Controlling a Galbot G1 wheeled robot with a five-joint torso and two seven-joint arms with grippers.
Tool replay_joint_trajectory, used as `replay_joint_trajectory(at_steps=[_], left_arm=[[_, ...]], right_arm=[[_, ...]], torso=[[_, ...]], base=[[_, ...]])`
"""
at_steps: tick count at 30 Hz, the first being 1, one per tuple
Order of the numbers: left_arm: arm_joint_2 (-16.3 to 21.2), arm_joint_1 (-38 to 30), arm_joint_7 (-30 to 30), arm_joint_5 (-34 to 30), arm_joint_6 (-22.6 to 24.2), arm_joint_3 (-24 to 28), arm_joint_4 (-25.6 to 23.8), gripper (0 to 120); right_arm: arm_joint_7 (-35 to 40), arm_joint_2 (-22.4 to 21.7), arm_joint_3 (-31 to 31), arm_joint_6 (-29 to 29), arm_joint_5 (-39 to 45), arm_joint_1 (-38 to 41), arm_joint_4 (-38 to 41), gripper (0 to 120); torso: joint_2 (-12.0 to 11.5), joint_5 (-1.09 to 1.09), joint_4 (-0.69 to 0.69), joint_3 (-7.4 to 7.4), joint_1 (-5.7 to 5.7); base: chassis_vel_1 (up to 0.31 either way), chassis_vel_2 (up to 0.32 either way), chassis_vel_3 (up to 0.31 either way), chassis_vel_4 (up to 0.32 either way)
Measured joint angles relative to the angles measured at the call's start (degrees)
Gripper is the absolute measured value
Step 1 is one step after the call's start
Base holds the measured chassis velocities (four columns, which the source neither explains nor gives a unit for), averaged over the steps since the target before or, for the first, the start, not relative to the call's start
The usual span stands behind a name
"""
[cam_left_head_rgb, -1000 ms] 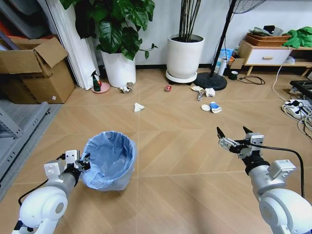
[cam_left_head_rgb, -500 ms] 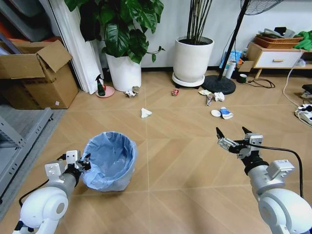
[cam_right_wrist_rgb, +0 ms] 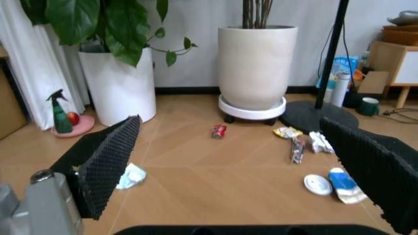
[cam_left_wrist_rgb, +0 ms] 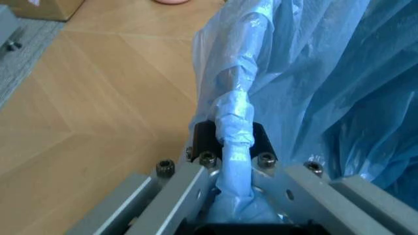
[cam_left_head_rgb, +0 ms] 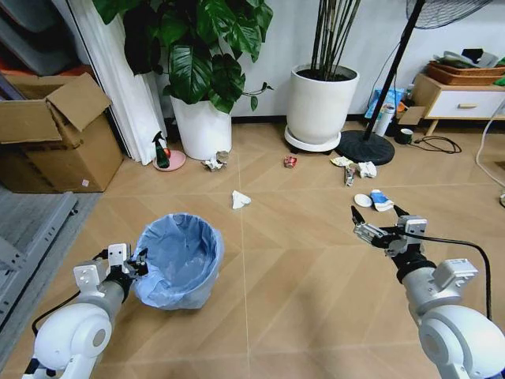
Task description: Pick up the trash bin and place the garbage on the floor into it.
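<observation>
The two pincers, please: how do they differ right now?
The left pincer is shut on the trash bin, pinching its blue bag at the rim; the right pincer is open and holds nothing. The left sits beside the bin, the right over bare floor. Both are well above the floor.

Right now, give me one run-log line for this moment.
left pincer: shut on pale blue bag rim of small round trash bin | right pincer: open, empty | scattered garbage: on herringbone wood floor

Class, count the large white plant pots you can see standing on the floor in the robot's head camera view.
2. One white pot holds the broad-leaved plant beside the curtain; the other white pot holds tall stems near the fan base. Nothing suggests another is hidden.
</observation>
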Motion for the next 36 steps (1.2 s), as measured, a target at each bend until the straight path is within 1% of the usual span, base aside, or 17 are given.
replay_joint_trajectory(at_steps=[2,4,7,10,12,13,15,17,18,19,20,22,25,28,32,34,36], left_arm=[[0.0,0.0,0.0,0.1,0.0,0.0,0.1,0],[-0.1,0.0,0.1,0.2,-0.1,0.1,0.1,0],[-0.2,0.0,0.1,0.3,-0.1,0.1,0.2,0],[-0.2,-0.1,0.1,0.3,-0.2,0.1,0.3,0],[-0.2,-0.1,0.1,0.4,-0.2,0.1,0.4,0],[-0.2,-0.1,0.1,0.4,-0.2,0.1,0.4,0],[-0.3,-0.1,0.1,0.4,-0.2,0.1,0.4,0],[-0.4,-0.1,0.1,0.6,-0.4,0.1,0.5,0],[-0.4,-0.1,0.1,0.6,-0.4,0.1,0.5,0],[-0.4,-0.1,0.1,0.6,-0.4,0.1,0.5,0],[-0.5,-0.1,0.2,0.7,-0.4,0.1,0.6,0],[-0.5,-0.1,0.2,0.8,-0.4,0.1,0.6,0],[-0.7,-0.1,0.2,0.9,-0.5,0.2,0.7,0],[-0.8,-0.1,0.3,0.9,-0.5,0.2,0.7,0],[-0.9,-0.1,0.3,1.0,-0.6,0.2,0.7,0],[-0.9,-0.1,0.3,1.0,-0.6,0.1,0.7,0],[-0.9,-0.1,0.4,1.1,-0.7,0.1,0.7,0]], right_arm=[[0.0,0.0,0.0,0.0,-0.1,-0.1,0.0,100],[-0.1,0.1,0.0,0.1,-0.1,-0.1,0.0,100],[-0.1,0.1,0.0,0.1,-0.1,-0.1,-0.1,100],[-0.1,0.1,0.0,0.2,-0.1,-0.1,-0.1,100],[-0.1,0.1,0.0,0.2,-0.2,-0.2,-0.1,100],[-0.1,0.1,0.0,0.2,-0.2,-0.2,-0.1,100],[-0.2,0.1,0.0,0.2,-0.3,-0.1,-0.1,100],[-0.2,0.1,-0.1,0.3,-0.3,-0.1,-0.2,100],[-0.2,0.1,-0.1,0.3,-0.3,-0.1,-0.2,100],[-0.2,0.1,-0.1,0.3,-0.3,-0.1,-0.2,100],[-0.2,0.1,-0.1,0.3,-0.3,-0.1,-0.3,100],[-0.2,0.1,-0.1,0.3,-0.4,-0.2,-0.3,100],[-0.2,0.1,-0.1,0.4,-0.4,-0.2,-0.4,100],[-0.2,0.1,-0.1,0.4,-0.5,-0.2,-0.4,100],[-0.3,0.1,-0.3,0.4,-0.7,-0.1,-0.6,100],[-0.4,0.0,-0.4,0.4,-0.8,0.0,-0.7,100],[-0.4,0.1,-0.5,0.4,-0.9,0.0,-0.8,100]], torso=[[0.0,0.07,0.01,-0.01,-0.01],[0.0,-0.02,0.01,0.0,0.0],[0.0,0.07,0.02,-0.01,-0.01],[0.0,0.0,0.01,0.0,0.0],[0.0,0.11,0.01,0.0,0.0],[0.0,0.11,0.01,0.0,0.0],[0.0,-0.02,0.01,0.0,0.0],[0.0,0.1,0.02,0.0,-0.01],[0.0,0.1,0.02,0.0,-0.01],[0.0,-0.02,0.0,-0.01,-0.01],[0.0,-0.02,0.01,0.0,-0.01],[0.0,0.08,0.01,0.0,-0.01],[0.0,-0.01,0.01,0.0,-0.01],[0.0,0.05,0.0,-0.01,-0.01],[0.0,0.0,0.0,0.0,-0.01],[0.0,0.07,0.01,0.0,-0.01],[0.0,0.02,0.01,0.0,-0.01]], base=[[-0.183,0.245,0.167,-0.246],[-0.157,0.24,0.153,-0.234],[-0.158,0.243,0.155,-0.237],[-0.16,0.239,0.182,-0.243],[-0.2,0.242,0.193,-0.238],[-0.2,0.242,0.191,-0.238],[-0.19,0.227,0.197,-0.232],[-0.176,0.248,0.179,-0.248],[-0.176,0.254,0.179,-0.246],[-0.176,0.262,0.157,-0.246],[-0.167,0.262,0.157,-0.245],[-0.18,0.256,0.195,-0.242],[-0.187,0.243,0.201,-0.234],[-0.177,0.243,0.197,-0.252],[-0.182,0.233,0.187,-0.246],[-0.184,0.229,0.187,-0.243],[-0.191,0.232,0.204,-0.24]])
